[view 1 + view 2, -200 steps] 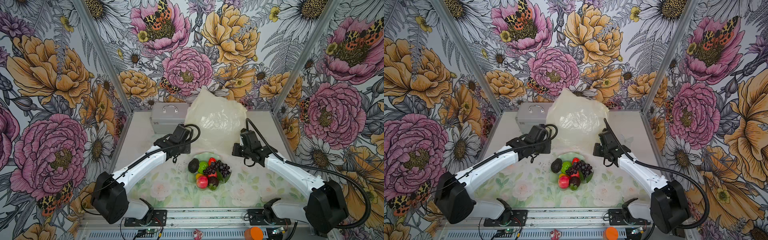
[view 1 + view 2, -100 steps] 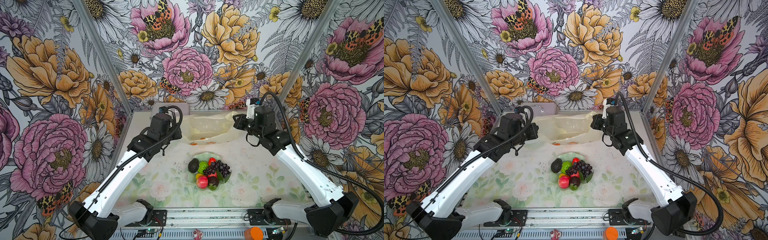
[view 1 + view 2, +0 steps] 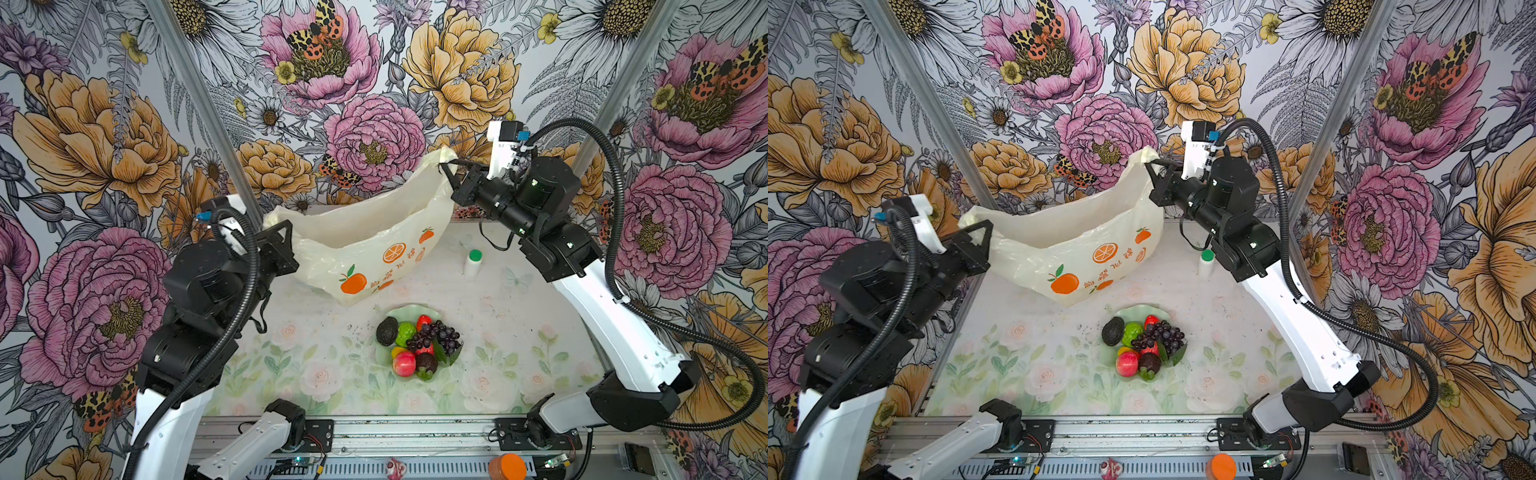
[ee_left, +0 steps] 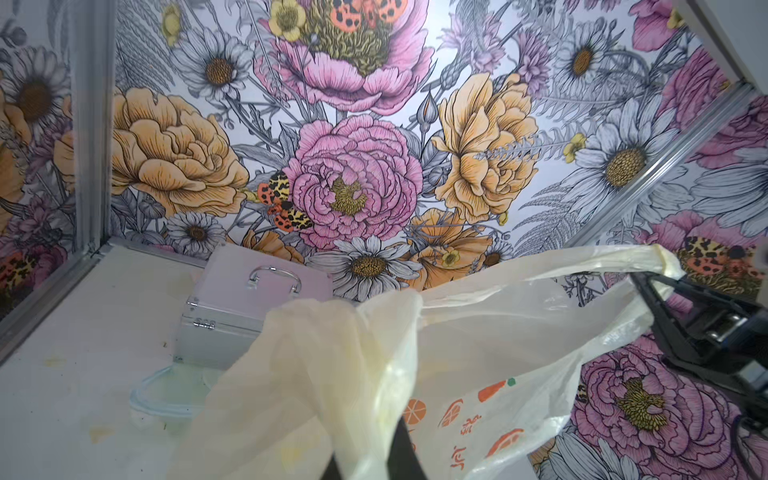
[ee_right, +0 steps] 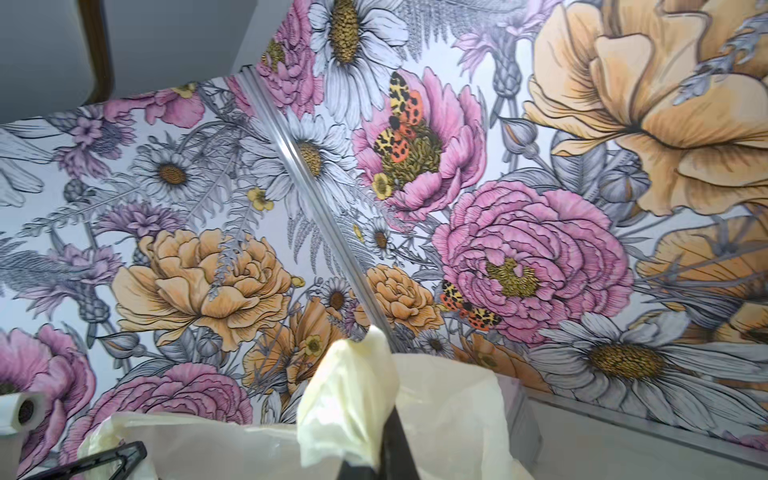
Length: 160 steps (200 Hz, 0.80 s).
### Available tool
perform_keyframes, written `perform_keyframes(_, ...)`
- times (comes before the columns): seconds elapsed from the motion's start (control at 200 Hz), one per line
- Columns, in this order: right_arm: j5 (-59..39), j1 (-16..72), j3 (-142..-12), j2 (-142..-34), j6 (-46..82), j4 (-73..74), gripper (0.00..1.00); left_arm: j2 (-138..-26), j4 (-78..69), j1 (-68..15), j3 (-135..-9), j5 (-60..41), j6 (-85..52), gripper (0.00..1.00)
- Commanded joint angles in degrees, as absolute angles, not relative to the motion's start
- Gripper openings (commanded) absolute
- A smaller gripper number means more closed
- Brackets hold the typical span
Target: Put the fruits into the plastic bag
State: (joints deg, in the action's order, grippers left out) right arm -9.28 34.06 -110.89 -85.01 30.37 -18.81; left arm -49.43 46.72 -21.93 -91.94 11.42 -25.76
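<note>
Plastic bag stretched, long axis 8-to-2 o'clock, mouth up. Left gripper clamped on low handle, right gripper clamped on high handle. Fruits in dish, 5 o'clock from bag, apart.

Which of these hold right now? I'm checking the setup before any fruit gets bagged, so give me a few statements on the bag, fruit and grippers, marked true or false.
1. The left gripper and right gripper are each shut on a handle of the bag. True.
2. The fruits are inside the bag. False: they sit piled in the dish on the table.
3. The bag's mouth gapes open between the two grippers. True.
4. The green-capped bottle stands in the dish. False: it stands on the table, apart from the dish.
</note>
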Motion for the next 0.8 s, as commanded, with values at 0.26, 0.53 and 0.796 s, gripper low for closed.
perform_keyframes(0.26,-14.96,36.39,-106.95,-89.96,31.57,-9.35,0.00,-40.50,49.46,-21.71,-92.35,12.39,-21.75,0.00)
perform_keyframes(0.53,-16.68,35.13,-88.52,-92.60,31.91,-4.49,0.00,-33.20,49.93,-21.67,-69.42,6.25,-31.27,0.00)
perform_keyframes(0.796,-20.87,30.82,-76.03,-96.85,36.47,0.96,0.00,-28.28,50.37,-22.51,-47.74,4.58,-45.74,0.00)
